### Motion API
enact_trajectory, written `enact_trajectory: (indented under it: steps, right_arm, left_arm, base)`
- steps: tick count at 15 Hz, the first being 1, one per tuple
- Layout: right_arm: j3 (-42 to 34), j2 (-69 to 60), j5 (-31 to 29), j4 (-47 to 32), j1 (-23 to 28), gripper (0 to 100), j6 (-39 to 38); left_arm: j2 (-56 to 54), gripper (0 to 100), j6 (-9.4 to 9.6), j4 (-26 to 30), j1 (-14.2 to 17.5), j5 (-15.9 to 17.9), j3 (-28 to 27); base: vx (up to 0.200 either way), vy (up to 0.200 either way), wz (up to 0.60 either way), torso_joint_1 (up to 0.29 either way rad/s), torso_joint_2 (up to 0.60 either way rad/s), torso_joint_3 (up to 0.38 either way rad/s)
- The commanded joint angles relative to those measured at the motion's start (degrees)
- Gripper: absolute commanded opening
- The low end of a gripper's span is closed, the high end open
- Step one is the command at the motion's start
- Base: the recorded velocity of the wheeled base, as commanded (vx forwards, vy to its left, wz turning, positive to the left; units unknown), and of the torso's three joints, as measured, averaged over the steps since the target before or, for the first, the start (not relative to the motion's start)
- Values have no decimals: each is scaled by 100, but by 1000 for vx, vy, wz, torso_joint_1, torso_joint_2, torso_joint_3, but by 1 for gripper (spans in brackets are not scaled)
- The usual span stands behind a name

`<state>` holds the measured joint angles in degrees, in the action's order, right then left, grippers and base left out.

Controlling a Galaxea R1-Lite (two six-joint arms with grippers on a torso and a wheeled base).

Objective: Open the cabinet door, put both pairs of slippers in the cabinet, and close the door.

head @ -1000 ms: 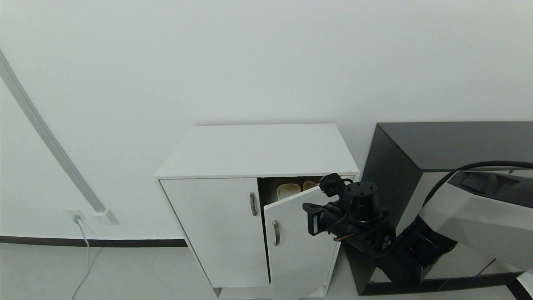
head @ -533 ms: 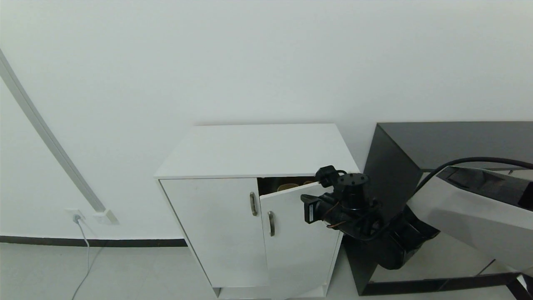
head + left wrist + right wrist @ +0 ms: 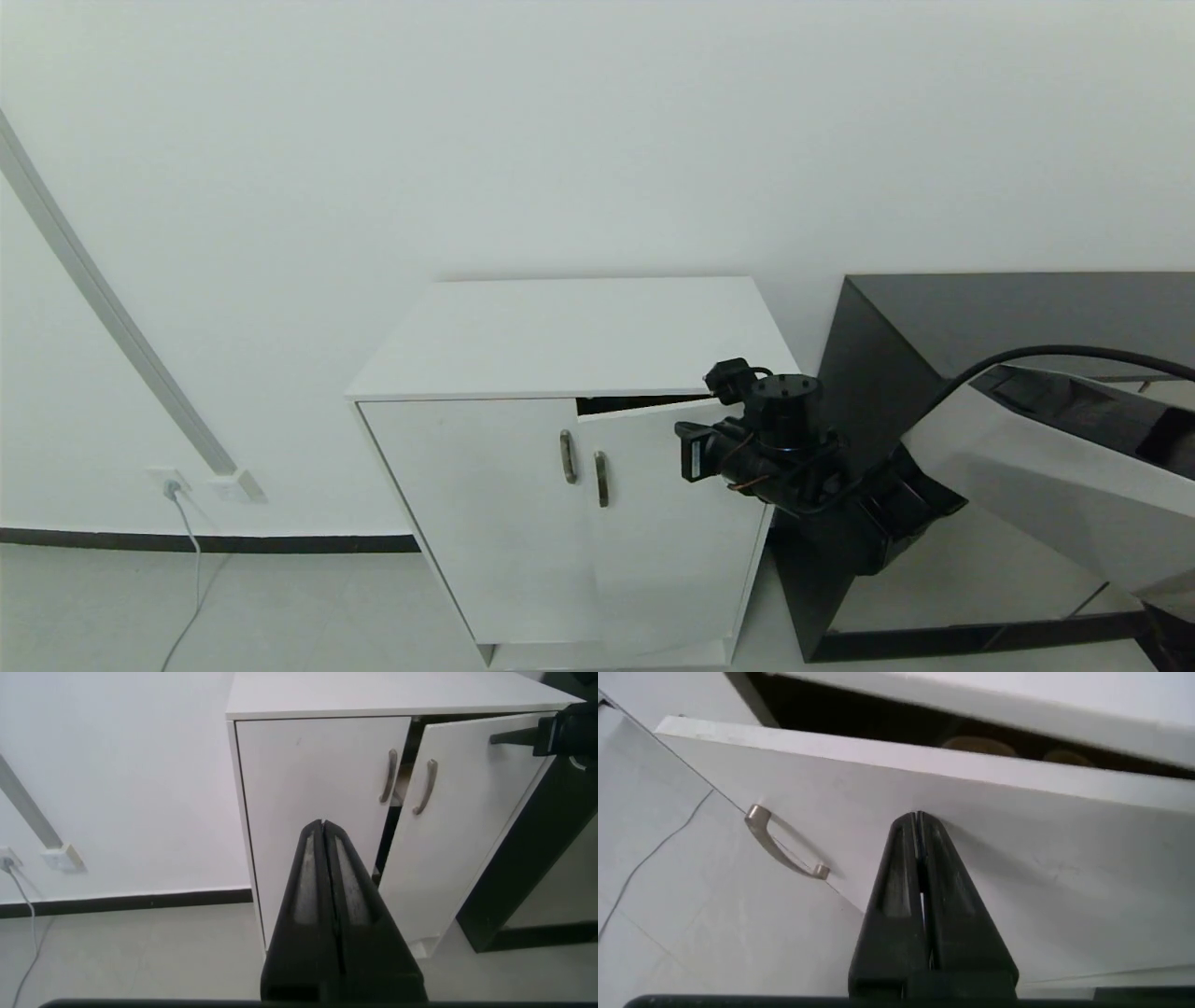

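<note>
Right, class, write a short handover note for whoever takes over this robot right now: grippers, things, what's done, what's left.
Left gripper: shut, empty, held back in front of the cabinet.
Right gripper: shut, empty, tip at the right door, on its outer face.
Slippers: tan shapes inside, seen through the gap above the door; count unclear.
Done: slippers seemingly in.
Left: right door is ajar; push it flush.

The nearly shut right door (image 3: 653,541) hides most of the inside of the cabinet (image 3: 579,336). Through the gap along the door's top, the slippers (image 3: 976,744) appear as just two pale curved edges. The cabinet's foot is cut off by the head view's lower edge. The right end effector (image 3: 919,818) touches the door.
</note>
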<state>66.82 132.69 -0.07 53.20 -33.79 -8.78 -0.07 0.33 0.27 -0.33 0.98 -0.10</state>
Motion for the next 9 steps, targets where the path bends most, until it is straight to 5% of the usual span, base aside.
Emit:
enact_trajectory:
  steps: [1, 9]
  right_arm:
    - [130, 81, -1, -47, 31, 0, -1]
    - [464, 143, -1, -293, 145, 0, 8]
  left_arm:
    - [7, 0, 2, 0, -2, -1, 1]
    - [7, 0, 2, 0, -2, -1, 1]
  base:
    - [0, 0, 0, 0, 0, 0]
    - [0, 0, 0, 0, 0, 0]
